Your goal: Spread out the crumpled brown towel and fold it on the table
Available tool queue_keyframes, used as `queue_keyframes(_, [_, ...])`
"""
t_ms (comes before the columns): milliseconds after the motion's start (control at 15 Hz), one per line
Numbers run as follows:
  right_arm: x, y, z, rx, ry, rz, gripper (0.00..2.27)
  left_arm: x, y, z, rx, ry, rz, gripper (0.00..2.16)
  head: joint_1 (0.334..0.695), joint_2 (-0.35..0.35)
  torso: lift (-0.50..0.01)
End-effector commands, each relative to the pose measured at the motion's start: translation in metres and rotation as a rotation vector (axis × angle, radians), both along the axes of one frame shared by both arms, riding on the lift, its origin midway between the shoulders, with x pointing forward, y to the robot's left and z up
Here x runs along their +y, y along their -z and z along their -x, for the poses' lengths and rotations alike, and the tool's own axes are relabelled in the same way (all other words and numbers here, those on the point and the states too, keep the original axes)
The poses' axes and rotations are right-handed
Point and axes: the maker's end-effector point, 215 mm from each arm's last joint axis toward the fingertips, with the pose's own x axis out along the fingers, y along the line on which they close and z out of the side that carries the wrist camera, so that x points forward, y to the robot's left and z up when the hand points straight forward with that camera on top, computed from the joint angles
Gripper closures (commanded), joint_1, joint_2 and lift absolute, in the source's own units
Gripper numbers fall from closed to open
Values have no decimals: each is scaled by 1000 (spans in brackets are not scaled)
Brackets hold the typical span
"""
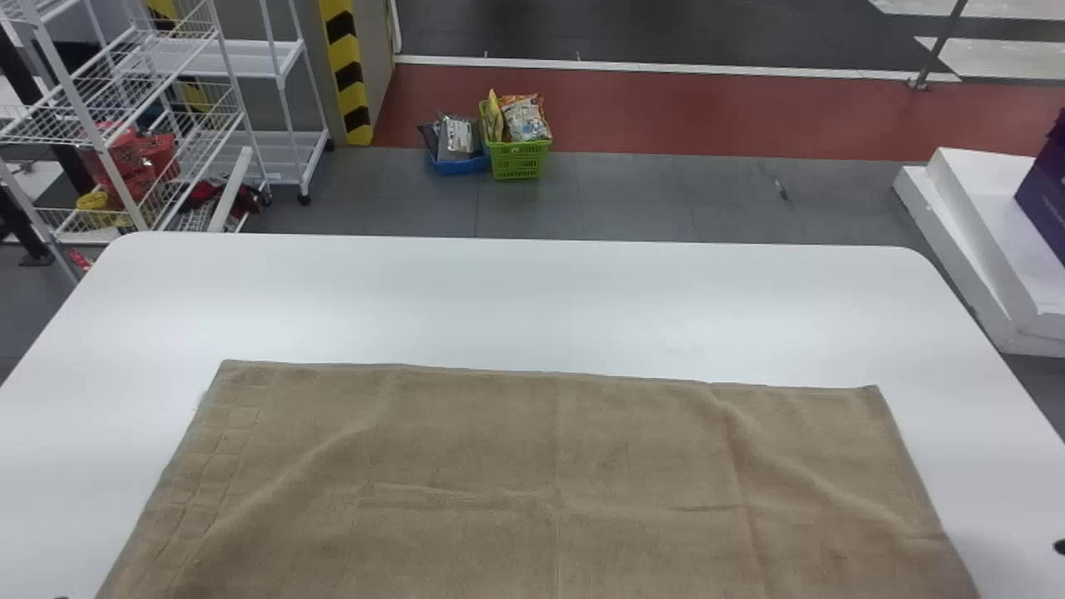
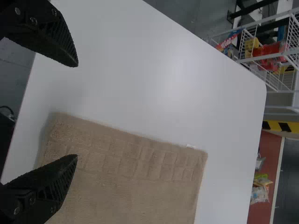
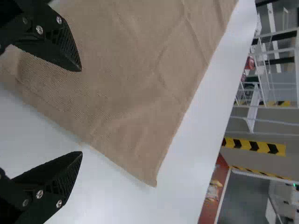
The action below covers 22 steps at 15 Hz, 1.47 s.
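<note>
Shelves (image 1: pixel 258 58) stand beyond the white table (image 1: pixel 532 299), where the brown towel (image 1: pixel 499 449) lies spread nearly flat. Spreading looks finished, so folding is likely next: pinch two corners, lift and carry them over. Left gripper (image 2: pixel 76 111) and right gripper (image 3: pixel 81 111) have fingers parted, holding nothing. Soft creases (nothing serious) cross the towel.

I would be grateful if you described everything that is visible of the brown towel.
The brown towel lies spread out, nearly flat, on the white table. It looks like soft terry cloth, with a band of squares along its left end and a small white tag at that edge. Its far edge runs almost straight between two corners; shallow creases and low ripples cross it. Neither the left hand nor the right hand grips it.
</note>
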Motion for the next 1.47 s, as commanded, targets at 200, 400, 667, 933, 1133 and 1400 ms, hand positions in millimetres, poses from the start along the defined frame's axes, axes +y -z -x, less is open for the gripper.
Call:
queue_keyframes(200, [34, -18, -74, -112, 58, -130, 144, -25, -25, -84, -171, 76, 84, 46, 695, -33, -127])
queue_keyframes(400, [45, -29, -122, -161, 81, -231, 147, -46, -51, -152, -325, 193, 18, 66, 695, -19, -127])
queue_keyframes(667, [34, -22, -171, -84, 164, -340, 194, -79, -37, -202, -311, 288, 46, 70, 695, -48, -127])
queue_keyframes(933, [32, -7, -189, 35, 216, -431, 282, -84, -16, -249, -340, 361, -42, 70, 695, -78, -127])
queue_keyframes(1133, [25, 3, -199, 81, 230, -433, 282, -83, -2, -258, -318, 400, -42, 70, 695, -80, -127])
queue_keyframes(1400, [-2, 16, -210, 135, 269, -413, 286, -83, 11, -263, -286, 437, -7, 76, 695, -94, -127])
